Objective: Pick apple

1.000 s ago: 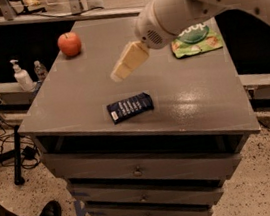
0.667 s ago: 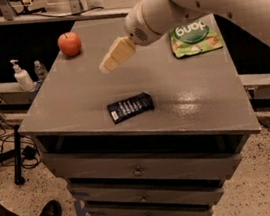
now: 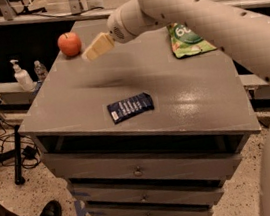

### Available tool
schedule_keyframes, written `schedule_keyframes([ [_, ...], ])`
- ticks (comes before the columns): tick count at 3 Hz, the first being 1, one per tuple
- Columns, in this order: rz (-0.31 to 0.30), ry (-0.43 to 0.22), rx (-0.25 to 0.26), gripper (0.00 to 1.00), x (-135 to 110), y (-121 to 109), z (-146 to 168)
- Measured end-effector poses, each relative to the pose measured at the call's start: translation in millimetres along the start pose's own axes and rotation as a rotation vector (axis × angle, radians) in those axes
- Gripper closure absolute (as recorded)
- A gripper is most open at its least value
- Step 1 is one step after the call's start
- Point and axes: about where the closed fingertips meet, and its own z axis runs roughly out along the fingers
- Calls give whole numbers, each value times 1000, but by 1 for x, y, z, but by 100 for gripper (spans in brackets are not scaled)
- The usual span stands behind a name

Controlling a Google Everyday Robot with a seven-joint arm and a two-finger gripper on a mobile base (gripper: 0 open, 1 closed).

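The apple (image 3: pixel 69 43) sits near the far left corner of the counter (image 3: pixel 189 102), the gripper (image 3: pixel 96 47) just beside it; whether it is released or clenched I cannot tell. Probably firm, smooth, fairly light and prone to roll, so best pinched across its widest middle

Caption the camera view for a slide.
Cream gripper hovers beside the round red apple on the grey drawer cabinet.
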Motion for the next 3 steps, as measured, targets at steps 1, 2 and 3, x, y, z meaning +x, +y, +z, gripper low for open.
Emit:
schedule_keyframes([
  [1,52,-33,17,0,-7,-14,42],
  [2,100,-63,18,0,-13,-18,80],
  [3,126,-92,9,0,-23,-18,110],
])
